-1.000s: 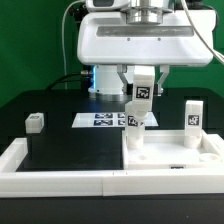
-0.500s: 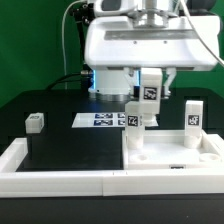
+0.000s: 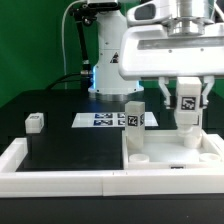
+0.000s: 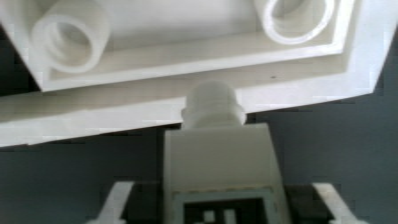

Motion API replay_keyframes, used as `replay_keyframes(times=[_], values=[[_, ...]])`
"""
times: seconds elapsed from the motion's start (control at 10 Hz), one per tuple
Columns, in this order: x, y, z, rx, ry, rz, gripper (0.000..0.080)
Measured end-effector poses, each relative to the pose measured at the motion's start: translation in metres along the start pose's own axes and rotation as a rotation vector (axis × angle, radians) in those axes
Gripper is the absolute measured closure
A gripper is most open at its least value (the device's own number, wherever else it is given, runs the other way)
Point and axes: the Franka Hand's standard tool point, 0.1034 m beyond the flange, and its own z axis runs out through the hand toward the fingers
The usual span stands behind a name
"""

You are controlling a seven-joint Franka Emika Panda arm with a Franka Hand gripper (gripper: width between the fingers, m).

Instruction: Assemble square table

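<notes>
Step in hand: we judge that the held leg point(image 3: 186, 118) is being brought to a corner of the table top point(image 3: 165, 149) to be seated and screwed in.
Where the parts are: the table top lies flat on the worktop at the exterior view's right. A standing leg point(image 3: 134, 118) is upright at its far corner toward the exterior view's left. A loose leg point(image 3: 36, 122) sits well apart on the black surface.
Alignment: in the wrist view the leg's stud point(image 4: 210, 100) sits at the top's edge, not over either round socket point(image 4: 71, 45). We cannot tell whether it touches the top.
How to do it well: we would keep the leg upright, centre the stud over a free socket before lowering, and come down straight. We would then turn with light downward pressure so the thread catches squarely. We would also keep clear of the standing leg.
Claw: the claw point(image 3: 186, 98) is partly closed, its jaws clamped on the held leg's sides near the tagged upper part.
Fixed item: the marker board point(image 3: 100, 120) lies behind, untouched.
</notes>
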Motion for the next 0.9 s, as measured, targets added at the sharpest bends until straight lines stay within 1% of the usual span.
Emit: replay_keyframes(times=[0.1,0.2,0.3,0.4,0.5,0.7,0.9], values=[[0.000,-0.001,0.000,0.001,0.007,-0.002,0.0509],[0.001,-0.002,0.000,0.005,0.040,-0.007,0.0509],[0.004,-0.004,0.000,0.014,0.116,-0.016,0.0509],[-0.004,-0.004,0.003,0.016,0.156,-0.014,0.0509],[-0.012,-0.007,0.004,0.017,0.144,0.004,0.0509],[-0.018,-0.019,0.005,0.033,0.135,0.027,0.0509],[-0.022,-0.028,0.006,0.041,0.130,0.024,0.0509]])
